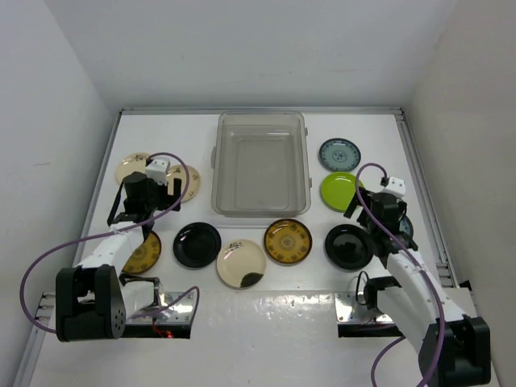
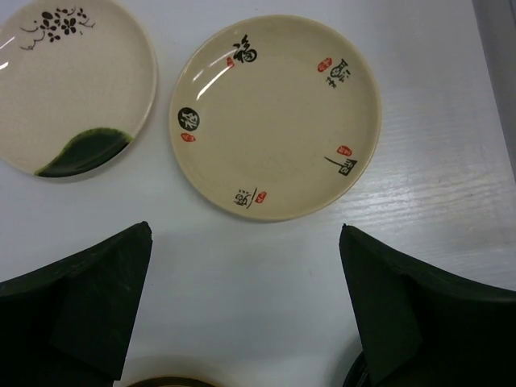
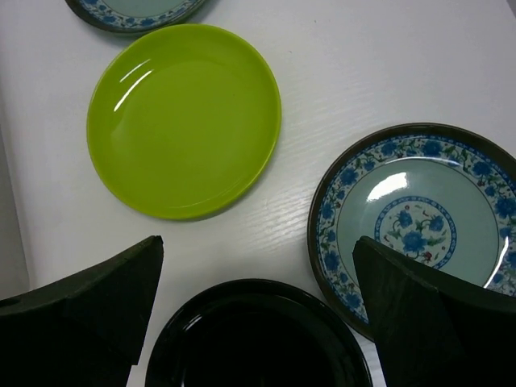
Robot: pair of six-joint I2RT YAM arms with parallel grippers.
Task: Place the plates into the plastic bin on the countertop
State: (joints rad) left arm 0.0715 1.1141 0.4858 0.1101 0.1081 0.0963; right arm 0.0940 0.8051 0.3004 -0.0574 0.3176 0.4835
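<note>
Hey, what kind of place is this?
Probably a robot test cell, not a kitchen: left arm and right arm bolted to a white table, bare white walls, saucers around a clear bin.

Your left arm leans up from its base at lower left of the overhead view, wrist at mid-left. Your left gripper points at the tabletop, jaws spread wide, nothing between them. Your right arm leans up from lower right to mid-right. Your right gripper does likewise: jaws wide, holding nothing.
</note>
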